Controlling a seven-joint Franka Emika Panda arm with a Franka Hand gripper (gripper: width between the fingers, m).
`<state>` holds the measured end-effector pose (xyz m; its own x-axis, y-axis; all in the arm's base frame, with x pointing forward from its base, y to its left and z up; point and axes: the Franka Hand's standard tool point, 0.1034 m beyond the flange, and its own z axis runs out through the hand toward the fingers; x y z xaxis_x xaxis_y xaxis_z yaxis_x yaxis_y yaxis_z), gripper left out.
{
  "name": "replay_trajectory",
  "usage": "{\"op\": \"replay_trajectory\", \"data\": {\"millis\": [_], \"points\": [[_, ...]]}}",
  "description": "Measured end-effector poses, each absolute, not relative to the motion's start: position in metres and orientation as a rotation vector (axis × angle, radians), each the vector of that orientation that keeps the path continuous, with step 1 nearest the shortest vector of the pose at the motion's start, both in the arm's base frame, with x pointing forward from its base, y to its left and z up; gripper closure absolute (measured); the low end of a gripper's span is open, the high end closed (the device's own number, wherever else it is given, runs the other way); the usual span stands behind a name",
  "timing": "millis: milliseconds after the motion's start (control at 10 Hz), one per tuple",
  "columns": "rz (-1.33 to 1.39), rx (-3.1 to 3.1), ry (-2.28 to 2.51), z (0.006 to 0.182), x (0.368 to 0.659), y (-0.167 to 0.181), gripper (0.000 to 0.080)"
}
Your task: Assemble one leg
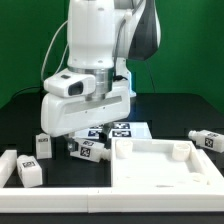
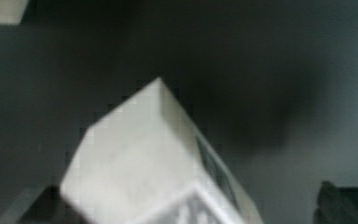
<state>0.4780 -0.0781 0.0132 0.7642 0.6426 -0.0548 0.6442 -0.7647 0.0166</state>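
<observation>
White plastic leg is recorded lying on the black table just beneath the claw, whose fingers are open; the wrist view is filled by a blurred white block.

The black table carries the marker board just behind the claw and one leg close beside it. A second leg and a third leg lie off the claw's side toward the exterior view's left. A fourth leg lies well apart on the other side, past the rimmed white panel.
</observation>
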Motion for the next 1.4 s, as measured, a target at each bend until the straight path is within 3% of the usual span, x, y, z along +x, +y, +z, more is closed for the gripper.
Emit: {"op": "replay_trajectory", "data": {"millis": [100,300,400,500,800,1400], "points": [[-0.075,2.919,1.061,0.011,0.479,-0.079,0.0151],[-0.073,2.918,1.064,0.011,0.479,-0.078,0.0403],[-0.074,2.919,1.064,0.011,0.479,-0.078,0.0403],[-0.075,2.919,1.064,0.011,0.479,-0.079,0.0518],[-0.089,2.954,0.986,0.009,0.462,-0.096,0.0518],[-0.067,2.974,0.901,0.009,0.461,-0.085,0.0517]]}}
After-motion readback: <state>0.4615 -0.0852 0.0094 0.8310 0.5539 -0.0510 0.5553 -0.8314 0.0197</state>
